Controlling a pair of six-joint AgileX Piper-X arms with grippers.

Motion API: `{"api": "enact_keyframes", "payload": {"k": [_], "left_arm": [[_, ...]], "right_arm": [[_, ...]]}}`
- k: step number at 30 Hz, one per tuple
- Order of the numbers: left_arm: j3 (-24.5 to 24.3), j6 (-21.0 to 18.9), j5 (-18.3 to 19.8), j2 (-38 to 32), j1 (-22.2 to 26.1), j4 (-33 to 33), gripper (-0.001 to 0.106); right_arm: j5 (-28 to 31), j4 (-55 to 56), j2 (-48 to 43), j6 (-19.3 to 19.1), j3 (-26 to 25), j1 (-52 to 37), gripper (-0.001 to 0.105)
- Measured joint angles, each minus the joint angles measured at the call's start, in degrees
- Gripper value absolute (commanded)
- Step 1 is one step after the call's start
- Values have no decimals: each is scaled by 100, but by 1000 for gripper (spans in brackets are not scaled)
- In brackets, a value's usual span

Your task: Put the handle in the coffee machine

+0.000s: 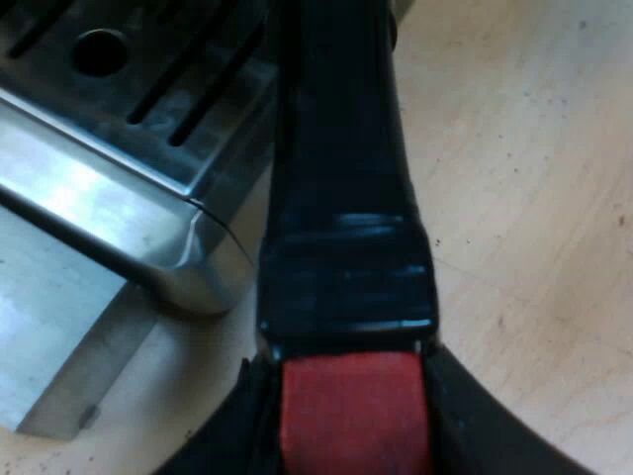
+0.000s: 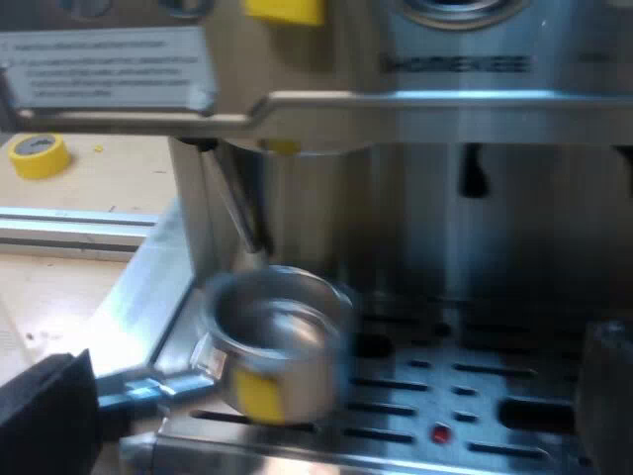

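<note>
The holder's dark handle (image 1: 341, 158) runs away from my left gripper (image 1: 354, 447), whose black fingers (image 1: 229, 435) are shut on either side of its red end (image 1: 354, 411). The handle lies beside the corner of the espresso machine's drip tray (image 1: 148, 119), above the wooden table. Seen from the right wrist, the holder's round metal basket (image 2: 282, 341), marked with a yellow patch, hovers over the drip tray grate (image 2: 465, 396) below the machine's front (image 2: 445, 64). My right gripper (image 2: 326, 416) is open, with its fingers (image 2: 45, 416) wide apart and nothing between them.
The machine's steam wand (image 2: 237, 213) hangs just behind the basket. A white label plate (image 2: 109, 67) sits on the machine's front. A yellow tape roll (image 2: 40, 155) lies on the wooden table (image 1: 534, 198) beyond the machine's side.
</note>
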Motion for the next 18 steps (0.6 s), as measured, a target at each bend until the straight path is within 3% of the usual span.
{"api": "enact_keyframes", "payload": {"k": [2, 11, 14, 15, 18], "left_arm": [[-90, 86, 28, 155, -4, 29, 0], [-454, 98, 171, 381, -4, -29, 0], [-498, 118, 196, 404, -4, -26, 0], [-701, 245, 239, 694, -4, -42, 0], [-788, 254, 190, 893, -4, -170, 0]], "right_arm": [[108, -568, 295, -360, 28, 0, 105], [217, -1594, 777, -875, 26, 0, 105], [217, -2477, 1109, -1385, 26, 0, 105], [234, -2786, 1231, -1635, 26, 0, 105], [232, -3211, 1465, -1998, 26, -12, 105]]}}
